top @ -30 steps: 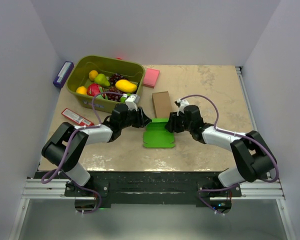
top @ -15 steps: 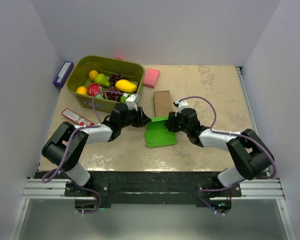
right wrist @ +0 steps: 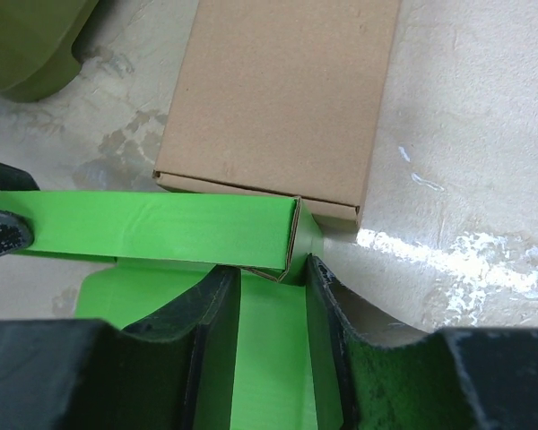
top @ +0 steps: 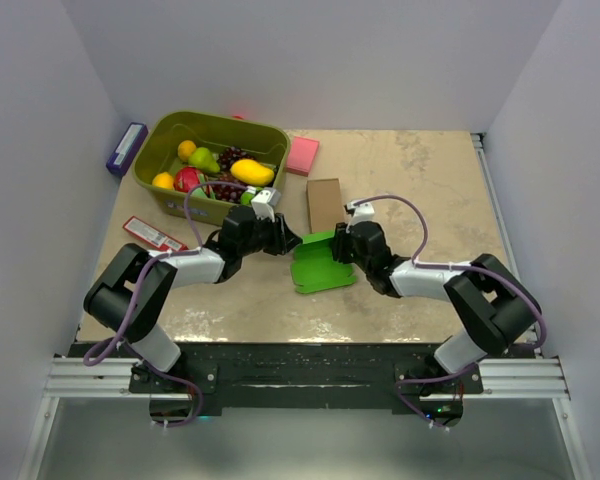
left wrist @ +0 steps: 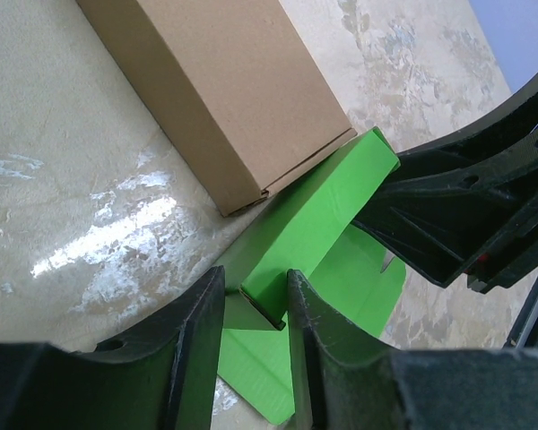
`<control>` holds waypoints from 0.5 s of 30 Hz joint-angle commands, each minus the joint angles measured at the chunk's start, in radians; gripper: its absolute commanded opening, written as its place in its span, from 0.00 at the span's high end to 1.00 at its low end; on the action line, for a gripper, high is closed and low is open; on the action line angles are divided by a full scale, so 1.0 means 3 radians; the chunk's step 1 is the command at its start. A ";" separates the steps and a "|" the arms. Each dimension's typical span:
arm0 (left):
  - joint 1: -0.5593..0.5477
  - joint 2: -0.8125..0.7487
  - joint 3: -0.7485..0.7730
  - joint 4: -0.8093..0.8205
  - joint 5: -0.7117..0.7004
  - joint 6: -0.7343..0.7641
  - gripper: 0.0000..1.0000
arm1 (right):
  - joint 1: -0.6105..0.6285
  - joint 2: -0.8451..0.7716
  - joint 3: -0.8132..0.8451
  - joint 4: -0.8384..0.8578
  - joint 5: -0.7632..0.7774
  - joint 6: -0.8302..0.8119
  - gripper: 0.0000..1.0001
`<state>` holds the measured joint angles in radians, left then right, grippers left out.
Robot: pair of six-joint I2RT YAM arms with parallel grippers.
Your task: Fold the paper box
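At the centre of the table (top: 435,190), the left gripper (left wrist: 255,300) straddles the left end of the raised wall of the paper box (top: 318,272), jaws narrowed. The right gripper (right wrist: 273,291) brackets the right end likewise. The wall's long axis runs between them. Whether either actually pinches is unclear.

Both arms stretch low and forward, elbows out, forearms angling inward so the 2 wrists nearly meet. The left pincer (top: 292,240) clamps 1 end of the paper box (top: 320,270), a finger on each side. The right pincer (top: 337,247) faces it, fingers narrowly apart at the other end; whether it grips is unclear.
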<state>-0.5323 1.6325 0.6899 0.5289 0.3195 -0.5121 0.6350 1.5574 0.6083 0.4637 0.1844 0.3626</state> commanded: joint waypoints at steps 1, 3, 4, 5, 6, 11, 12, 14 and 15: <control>-0.0046 0.0096 0.0042 -0.0152 0.0147 0.0025 0.64 | 0.0103 0.0050 0.0064 0.0147 -0.0057 0.0141 0.78; -0.0046 0.0111 0.0078 -0.0295 0.0045 0.0045 0.64 | 0.0103 0.0014 0.0064 0.0060 -0.0073 0.0131 0.72; -0.0041 0.0111 0.0098 -0.0331 0.0014 0.0055 0.64 | 0.0103 -0.0021 0.0059 0.0019 -0.0073 0.0121 0.67; -0.0041 0.0111 0.0109 -0.0372 -0.0001 0.0066 0.64 | 0.0108 -0.0093 0.0054 -0.0087 -0.0083 0.0111 0.59; -0.0041 0.0111 0.0119 -0.0398 -0.0042 0.0086 0.64 | 0.0103 -0.0144 0.0054 -0.0149 -0.0098 0.0085 0.54; -0.0036 0.0111 0.0216 -0.0566 -0.0098 0.0198 0.64 | 0.0108 -0.0543 -0.0013 -0.0583 -0.0170 0.0029 0.28; -0.0036 0.0111 0.0236 -0.0582 -0.0104 0.0209 0.64 | 0.0103 -0.0690 -0.0018 -0.0655 -0.0190 -0.0002 0.27; -0.0031 0.0116 0.0252 -0.0602 -0.0104 0.0224 0.64 | 0.0103 -0.0875 -0.0023 -0.0874 -0.0256 -0.0007 0.26; -0.0036 0.0121 0.0262 -0.0612 -0.0104 0.0229 0.64 | 0.0103 -0.1073 -0.0038 -0.0962 -0.0297 0.0028 0.25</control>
<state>-0.5373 1.6402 0.7464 0.4385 0.3088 -0.4946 0.6613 1.3766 0.6025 0.2916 0.1448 0.3763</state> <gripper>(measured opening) 0.364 0.733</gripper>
